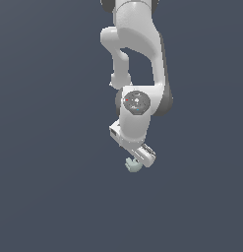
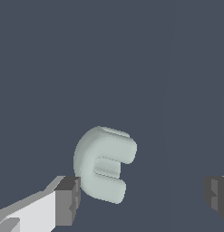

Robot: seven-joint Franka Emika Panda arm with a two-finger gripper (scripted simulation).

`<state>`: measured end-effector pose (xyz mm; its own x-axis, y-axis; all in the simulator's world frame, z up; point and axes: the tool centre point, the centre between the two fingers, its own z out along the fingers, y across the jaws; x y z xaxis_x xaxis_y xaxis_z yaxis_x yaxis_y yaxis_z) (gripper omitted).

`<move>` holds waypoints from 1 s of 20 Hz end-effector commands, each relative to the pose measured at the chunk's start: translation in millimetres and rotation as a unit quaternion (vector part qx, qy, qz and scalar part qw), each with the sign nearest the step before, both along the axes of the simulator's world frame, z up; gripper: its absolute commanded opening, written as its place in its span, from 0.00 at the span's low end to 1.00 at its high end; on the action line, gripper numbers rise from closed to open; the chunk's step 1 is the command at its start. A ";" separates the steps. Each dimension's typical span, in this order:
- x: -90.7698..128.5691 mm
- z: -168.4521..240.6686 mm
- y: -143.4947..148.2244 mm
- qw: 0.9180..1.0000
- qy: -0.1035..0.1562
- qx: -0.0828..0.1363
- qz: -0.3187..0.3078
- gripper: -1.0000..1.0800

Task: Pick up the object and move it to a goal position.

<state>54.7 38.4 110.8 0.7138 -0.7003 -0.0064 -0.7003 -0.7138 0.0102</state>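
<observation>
Object (image 2: 102, 163) between the fingers of the gripper (image 2: 143, 197), close against one finger (image 2: 68, 199), well apart from the other. In the exterior view, object (image 1: 132, 165) just beneath the gripper (image 1: 137, 160), toward that view's left of it.

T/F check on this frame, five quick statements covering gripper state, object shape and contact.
1. The gripper is open. True: its two fingers stand wide apart in the wrist view.
2. The object is clamped between both fingers. False: it sits close beside one finger, and the other finger is well clear of it.
3. The object is pale grey-green and rounded, with stubby prongs on one side. True.
4. The object is wider than the gap between the fingers. False: it fills about half the gap.
5. In the exterior view, the object lies far from the arm. False: it is right at the gripper's tip.
</observation>
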 end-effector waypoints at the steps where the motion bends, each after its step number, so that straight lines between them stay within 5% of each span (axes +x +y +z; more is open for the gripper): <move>1: 4.7 -4.2 5.4 1.000 -0.001 0.000 -0.031 0.96; 20: 18.8 -18.7 24.3 0.991 -0.006 0.001 -0.130 0.96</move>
<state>73.5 62.8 92.0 0.5092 -0.8606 -0.0003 -0.8606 -0.5092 0.0005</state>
